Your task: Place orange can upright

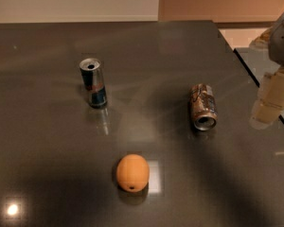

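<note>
Lying sideways on the table (47,141) beyond-right of the orange fruit (132,172), the orange can (202,107) looked light, slick, dentable; you needed a mid-body grip. Your pincer (266,103) hung farther right, wide open.

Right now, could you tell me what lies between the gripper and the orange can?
Nothing: in the camera view, only bare dark tabletop separates the gripper, at the right edge, from the orange can lying on its side.
</note>
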Tool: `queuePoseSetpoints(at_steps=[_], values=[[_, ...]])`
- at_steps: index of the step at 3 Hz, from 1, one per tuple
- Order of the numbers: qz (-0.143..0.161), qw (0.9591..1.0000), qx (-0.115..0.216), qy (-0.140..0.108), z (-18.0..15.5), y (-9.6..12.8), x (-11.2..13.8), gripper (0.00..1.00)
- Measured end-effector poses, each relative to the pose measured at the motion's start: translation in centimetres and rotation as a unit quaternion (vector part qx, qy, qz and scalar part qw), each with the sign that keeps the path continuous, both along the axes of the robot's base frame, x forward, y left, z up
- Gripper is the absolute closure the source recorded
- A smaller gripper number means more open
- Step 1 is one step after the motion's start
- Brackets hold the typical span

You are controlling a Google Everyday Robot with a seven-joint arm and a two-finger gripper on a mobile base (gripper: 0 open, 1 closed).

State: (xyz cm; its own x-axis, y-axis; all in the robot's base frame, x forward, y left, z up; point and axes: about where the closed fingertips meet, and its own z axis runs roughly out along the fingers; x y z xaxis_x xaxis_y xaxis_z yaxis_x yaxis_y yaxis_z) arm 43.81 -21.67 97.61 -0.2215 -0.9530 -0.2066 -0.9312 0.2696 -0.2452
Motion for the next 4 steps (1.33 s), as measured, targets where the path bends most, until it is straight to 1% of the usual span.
queuePoseSetpoints(at_steps=[1,2,3,4], values=[[0.000,1.0000,0.000,0.000,0.0,0.0,0.0,0.00],[0.017,0.9999,-0.001,-0.001,0.2,0.5,0.4,0.00],[0.081,0.9966,-0.016,0.005,-0.5,2.2,1.5,0.00],[0.177,0.9840,-0.014,0.004,-1.8,3.5,2.9,0.00]])
